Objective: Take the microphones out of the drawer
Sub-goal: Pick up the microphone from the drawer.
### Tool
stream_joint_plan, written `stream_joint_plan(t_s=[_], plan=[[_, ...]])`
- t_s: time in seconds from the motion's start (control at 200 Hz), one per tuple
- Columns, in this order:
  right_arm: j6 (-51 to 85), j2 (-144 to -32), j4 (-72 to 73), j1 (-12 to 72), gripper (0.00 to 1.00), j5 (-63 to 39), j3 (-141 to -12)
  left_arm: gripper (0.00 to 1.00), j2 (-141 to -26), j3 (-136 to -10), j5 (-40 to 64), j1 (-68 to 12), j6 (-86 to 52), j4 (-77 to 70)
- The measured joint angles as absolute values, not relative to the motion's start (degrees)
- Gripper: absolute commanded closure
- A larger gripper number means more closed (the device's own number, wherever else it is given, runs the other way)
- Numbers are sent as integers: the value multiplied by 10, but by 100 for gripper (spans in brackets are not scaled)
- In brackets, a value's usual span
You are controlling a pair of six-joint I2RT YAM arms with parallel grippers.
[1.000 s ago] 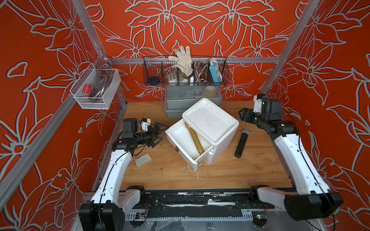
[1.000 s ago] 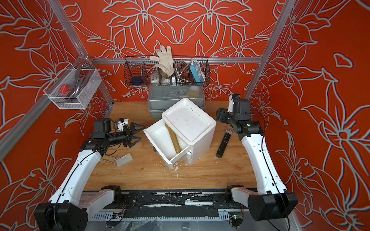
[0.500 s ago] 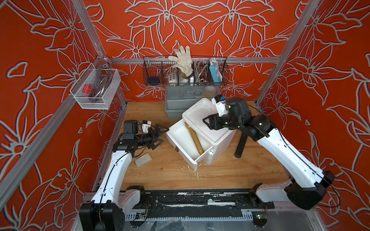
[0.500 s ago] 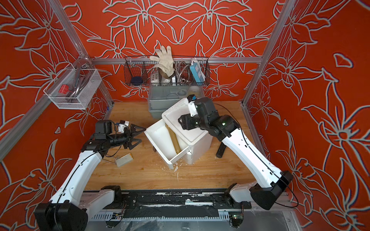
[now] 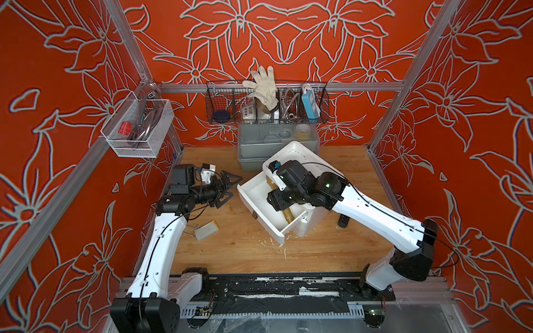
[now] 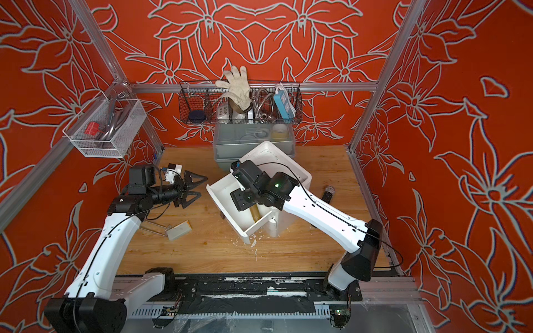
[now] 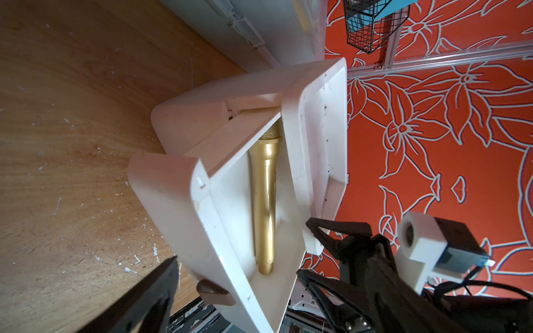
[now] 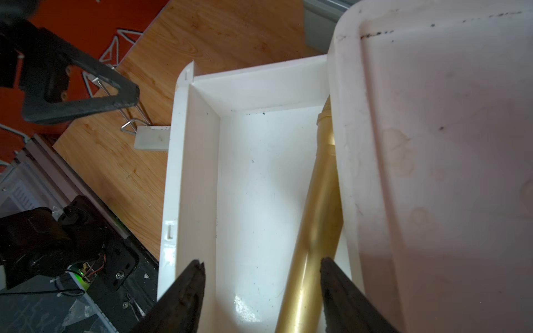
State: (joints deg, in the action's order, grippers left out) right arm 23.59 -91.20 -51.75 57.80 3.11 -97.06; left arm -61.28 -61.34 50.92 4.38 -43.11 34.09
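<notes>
Right wrist cam: right gripper (image 8: 261, 271) jaws apart, straddling gold mic (image 8: 317, 207) lying at inner end of drawer (image 8: 196, 173). I'd drop lower, centre on shaft, squeeze, lift straight. Left gripper (image 5: 232, 187) spread wide beside drawer, empty.

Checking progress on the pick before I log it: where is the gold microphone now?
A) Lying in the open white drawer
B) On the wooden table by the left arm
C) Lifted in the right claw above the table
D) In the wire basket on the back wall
A: the gold microphone lies on the floor of the open drawer, with the open right claw poised over it.
</notes>
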Motion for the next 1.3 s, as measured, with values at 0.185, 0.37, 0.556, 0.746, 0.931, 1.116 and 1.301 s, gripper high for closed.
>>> stream_joint_plan(t_s=[0.185, 0.37, 0.556, 0.746, 0.931, 1.116, 1.301], plan=[[249, -935, -547, 593, 34, 73, -986, 0, -647, -626, 502, 44, -420, 354], [262, -949, -561, 596, 34, 109, -986, 8, -666, -625, 472, 44, -407, 369], [265, -969, -562, 598, 33, 123, -987, 8, -669, -622, 449, 44, -396, 375], [275, -1001, -569, 604, 33, 145, -998, 6, -669, -602, 444, 43, -394, 374], [278, -1020, -590, 611, 33, 181, -1017, 5, -669, -588, 442, 41, -394, 370], [279, -1029, -608, 610, 32, 222, -1021, 4, -669, -583, 442, 41, -394, 368], [280, -1035, -630, 610, 32, 254, -1023, 3, -669, -583, 442, 41, -395, 364]])
